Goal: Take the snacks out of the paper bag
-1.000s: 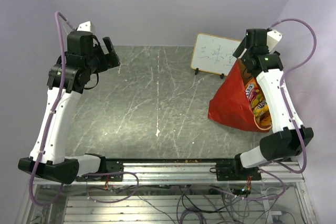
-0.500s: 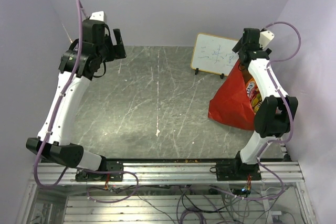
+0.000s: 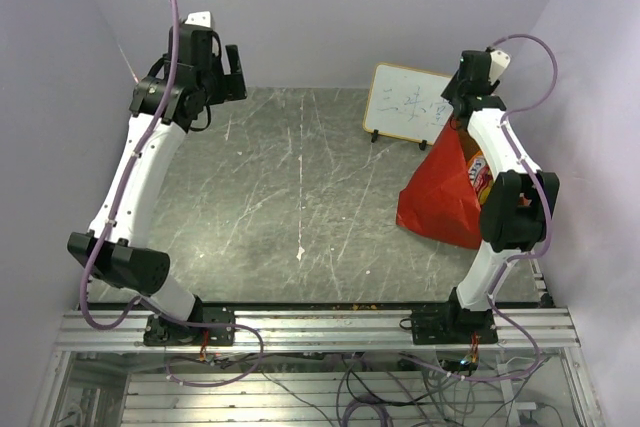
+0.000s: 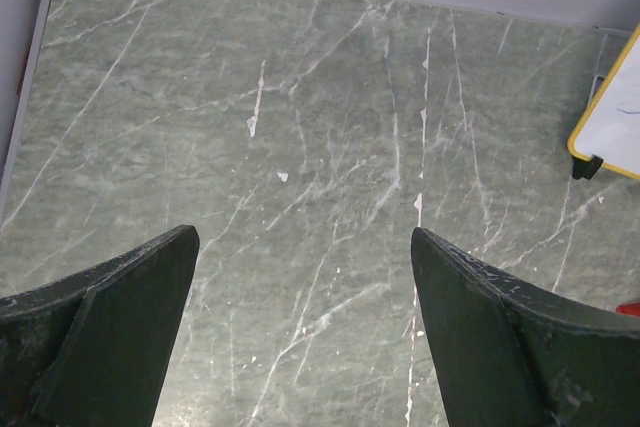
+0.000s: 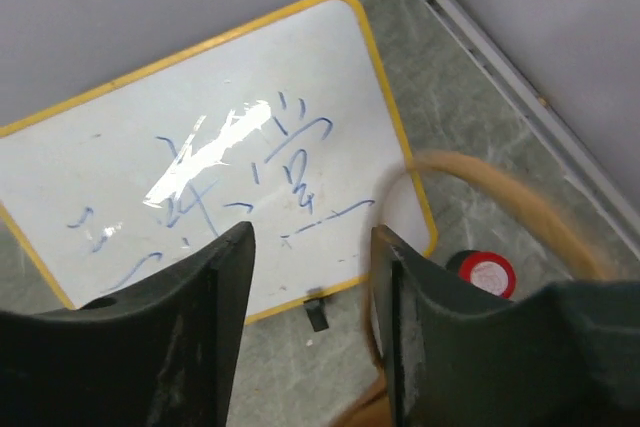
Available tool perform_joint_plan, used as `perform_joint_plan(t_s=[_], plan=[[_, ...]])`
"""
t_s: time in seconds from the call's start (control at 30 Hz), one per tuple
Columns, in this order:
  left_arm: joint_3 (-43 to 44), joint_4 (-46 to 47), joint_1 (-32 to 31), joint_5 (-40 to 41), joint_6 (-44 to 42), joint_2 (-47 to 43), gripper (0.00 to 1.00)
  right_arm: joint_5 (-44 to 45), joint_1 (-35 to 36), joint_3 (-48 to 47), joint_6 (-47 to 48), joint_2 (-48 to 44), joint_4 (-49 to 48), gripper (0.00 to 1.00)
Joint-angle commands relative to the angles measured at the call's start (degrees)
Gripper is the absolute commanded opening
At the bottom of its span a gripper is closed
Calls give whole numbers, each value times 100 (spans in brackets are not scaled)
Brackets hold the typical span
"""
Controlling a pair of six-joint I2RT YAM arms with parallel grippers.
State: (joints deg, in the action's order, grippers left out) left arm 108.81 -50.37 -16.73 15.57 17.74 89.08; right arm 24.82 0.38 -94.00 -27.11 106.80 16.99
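Observation:
The red paper bag (image 3: 440, 197) lies on its side at the right of the table, its mouth turned to the right. Snacks (image 3: 481, 175) show as orange-yellow packets in that mouth, partly hidden by my right arm. My right gripper (image 3: 460, 92) hovers over the bag's far top corner. In the right wrist view the right gripper (image 5: 312, 232) has its jaws part way apart. The bag's tan cord handle (image 5: 520, 197) loops past the right finger's inner edge. My left gripper (image 3: 226, 75) is held high at the far left, and its wrist view shows the left gripper (image 4: 302, 237) wide open over bare table.
A yellow-rimmed whiteboard (image 3: 405, 104) stands at the back, just left of the bag, and fills the right wrist view as the whiteboard (image 5: 200, 167). A red-capped black container (image 5: 484, 273) stands by its corner. The side wall and table rail run close on the right.
My right gripper's jaws have narrowed from wide open while it shifted toward the bag's far top corner. My left arm swung back toward the far wall, still open.

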Motion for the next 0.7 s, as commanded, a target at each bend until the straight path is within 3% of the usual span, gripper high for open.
perform_joint_plan(t_s=[0.0, 0.4, 0.67], plan=[[306, 114, -54, -80, -39, 122, 98, -431, -44, -210, 327, -72, -376, 45], [451, 175, -54, -621, 194, 402, 98, -1380, -38, 208, 637, -532, -529, 0], [250, 90, -58, -787, 304, -96, 98, -2596, -38, 209, 654, -722, -175, 0]])
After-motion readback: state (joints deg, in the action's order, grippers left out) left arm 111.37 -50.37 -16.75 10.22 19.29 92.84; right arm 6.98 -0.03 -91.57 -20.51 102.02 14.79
